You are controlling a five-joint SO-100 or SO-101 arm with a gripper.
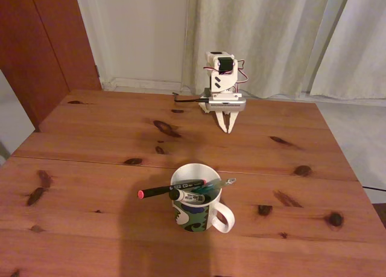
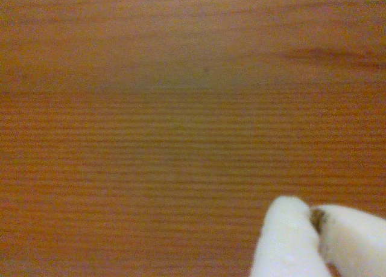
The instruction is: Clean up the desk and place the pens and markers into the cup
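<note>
The cup (image 1: 194, 212), white with a camouflage pattern and a handle at its right, stands on the reddish-brown desk (image 1: 90, 138) near the front. A black pen with a pink-red end (image 1: 161, 190), a white marker with a black cap (image 1: 188, 197) and a teal-green pen (image 1: 220, 184) lie across its mouth. The folded white arm sits at the desk's far edge, its gripper (image 1: 229, 130) pointing down close to the wood, far behind the cup. In the wrist view the gripper (image 2: 313, 219) shows two white fingertips pressed together, empty, over blurred wood.
Pale curtains (image 1: 271, 35) and a white wall stand behind the desk, with a dark red-brown cabinet (image 1: 42, 41) at the left. A black cable (image 1: 187, 98) runs to the left side of the silver camera above the gripper's fingers. Dark knots dot the planks.
</note>
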